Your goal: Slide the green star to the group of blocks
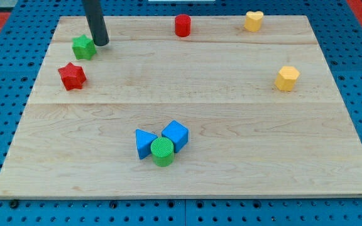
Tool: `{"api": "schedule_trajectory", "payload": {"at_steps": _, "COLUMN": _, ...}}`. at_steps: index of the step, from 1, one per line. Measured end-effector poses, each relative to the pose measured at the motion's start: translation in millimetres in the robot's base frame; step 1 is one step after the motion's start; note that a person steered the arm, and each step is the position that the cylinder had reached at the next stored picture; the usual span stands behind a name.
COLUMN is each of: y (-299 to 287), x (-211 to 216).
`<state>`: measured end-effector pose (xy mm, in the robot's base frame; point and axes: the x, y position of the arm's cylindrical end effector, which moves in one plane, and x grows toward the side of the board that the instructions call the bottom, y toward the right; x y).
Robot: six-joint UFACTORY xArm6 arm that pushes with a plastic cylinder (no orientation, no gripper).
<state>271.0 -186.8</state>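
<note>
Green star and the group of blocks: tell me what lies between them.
In the camera view, only bare board lies between the green star and the group of blocks; the red star sits just aside.

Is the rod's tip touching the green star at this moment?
Touching. In the camera view my tip sits right against the green star's right edge, with no wood visible between them.

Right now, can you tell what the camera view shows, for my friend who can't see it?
My tip touches the green star's right side at the wooden board's top left, a red star just below. The group, two blue blocks and a green cylinder, sits bottom centre.
</note>
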Motion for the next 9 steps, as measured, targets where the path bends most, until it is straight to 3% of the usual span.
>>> {"api": "schedule_trajectory", "payload": {"at_steps": 1, "y": -9.9, "x": -51.7}}
{"api": "schedule_trajectory", "payload": {"at_steps": 2, "y": -69.2, "x": -12.9}}
{"api": "schedule_trajectory", "payload": {"at_steps": 4, "y": 104.4, "x": 56.4}}
{"api": "schedule_trajectory", "payload": {"at_steps": 5, "y": 80.7, "x": 71.6}}
{"api": "schedule_trajectory", "payload": {"at_steps": 6, "y": 72.0, "x": 8.8}}
{"api": "schedule_trajectory", "payload": {"at_steps": 7, "y": 35.8, "x": 54.8}}
{"api": "schedule_trajectory", "payload": {"at_steps": 9, "y": 112.8, "x": 172.1}}
